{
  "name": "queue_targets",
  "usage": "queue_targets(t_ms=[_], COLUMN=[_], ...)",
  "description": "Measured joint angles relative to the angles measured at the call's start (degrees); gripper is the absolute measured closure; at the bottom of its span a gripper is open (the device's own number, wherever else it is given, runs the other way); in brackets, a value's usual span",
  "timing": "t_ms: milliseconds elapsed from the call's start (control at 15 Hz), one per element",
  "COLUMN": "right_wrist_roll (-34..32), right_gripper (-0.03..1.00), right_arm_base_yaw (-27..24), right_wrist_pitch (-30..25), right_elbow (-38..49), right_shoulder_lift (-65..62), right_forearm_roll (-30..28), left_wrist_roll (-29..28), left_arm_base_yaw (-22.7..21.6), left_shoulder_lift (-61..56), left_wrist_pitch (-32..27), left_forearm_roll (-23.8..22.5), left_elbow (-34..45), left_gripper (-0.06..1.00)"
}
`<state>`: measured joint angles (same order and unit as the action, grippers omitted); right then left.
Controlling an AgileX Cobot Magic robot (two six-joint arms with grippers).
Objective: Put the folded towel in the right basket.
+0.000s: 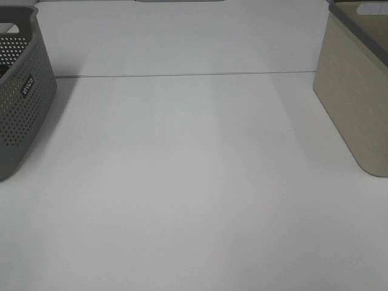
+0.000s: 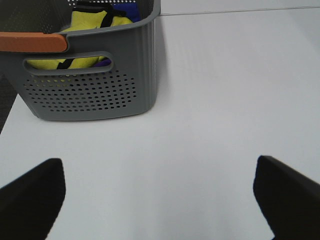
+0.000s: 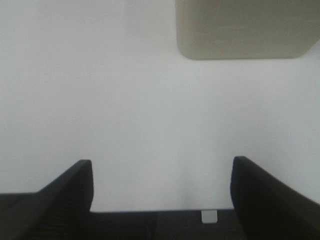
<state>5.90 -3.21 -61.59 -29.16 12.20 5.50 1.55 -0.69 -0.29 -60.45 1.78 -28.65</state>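
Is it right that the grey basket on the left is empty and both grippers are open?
Not quite. The grey basket isn't empty: the left wrist view shows yellow cloth inside it. The left gripper and right gripper are open.

Small black label on grey basket [image 1: 18, 91], lettering blurred, perhaps brand; unreadable.

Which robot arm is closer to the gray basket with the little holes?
The left. Its gripper is open, facing the gray basket across a short strip of white table. The right gripper, also open, faces the beige basket on the other side.
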Motion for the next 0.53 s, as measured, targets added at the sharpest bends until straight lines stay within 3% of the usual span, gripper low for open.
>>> queue_targets(t_ms=[533], right_wrist_roll=[0.0], right_gripper=[0.25], right_arm_base_yaw=[0.0], right_wrist_pitch=[0.2], right_elbow=[0.1], right_shoulder_lift=[-8.0], right_forearm_roll=[-0.1], left_wrist_roll=[0.0], left_arm_base_yaw=[0.0], left_shoulder_lift=[0.0], left_wrist_pitch=[0.0], left_forearm_roll=[0.0], left_elbow=[0.0], left_gripper=[-0.03])
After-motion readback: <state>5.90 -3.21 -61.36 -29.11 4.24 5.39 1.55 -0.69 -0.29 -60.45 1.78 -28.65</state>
